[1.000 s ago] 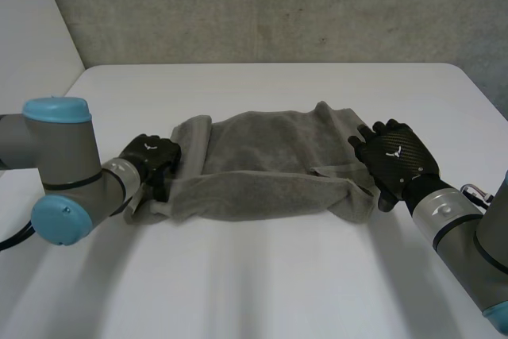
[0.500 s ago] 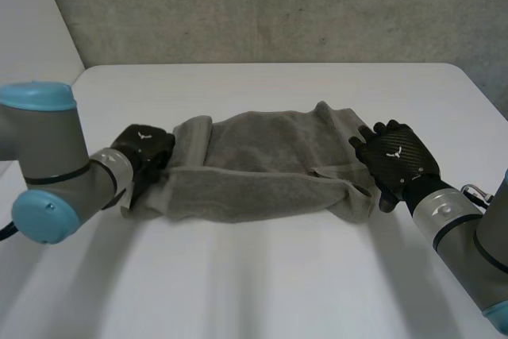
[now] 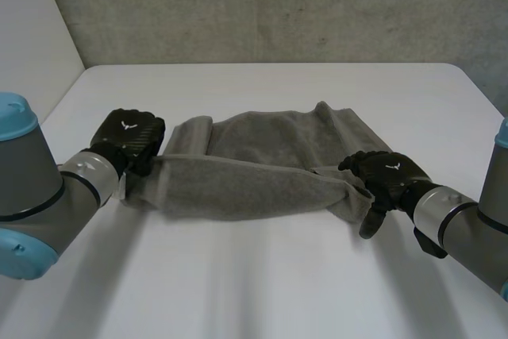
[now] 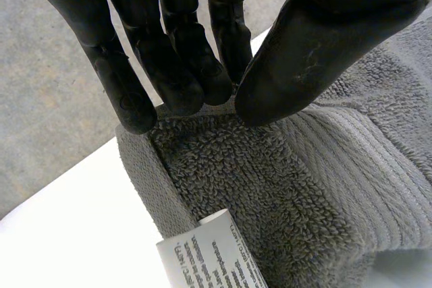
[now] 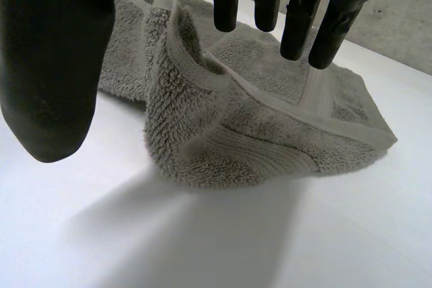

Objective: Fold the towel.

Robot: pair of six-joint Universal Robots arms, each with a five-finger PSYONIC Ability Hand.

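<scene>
One grey towel (image 3: 254,176) lies bunched into a long band across the middle of the white table (image 3: 254,291), stretched between the two arms. At its left end the left hand (image 3: 127,136) has the towel's short edge clamped. In the left wrist view the fingers (image 4: 172,65) press the rim of the cloth against the thumb (image 4: 317,38), and the end hangs from that pinch, just above the table. A white label (image 4: 214,255) is sewn into the towel just beyond the fingertips; its print is too small to read.

Through the middle, a looser layer of cloth shows behind the front band, with a raised peak toward the right.

At the right end the right hand (image 3: 389,174) rests over the towel's rumpled, doubled-over corner. In the right wrist view its fingers (image 5: 297,11) are straight above the cloth and the thumb (image 5: 54,65) stands well apart beside it, so nothing is clamped. A grey concrete wall (image 3: 262,5) runs behind the table.
</scene>
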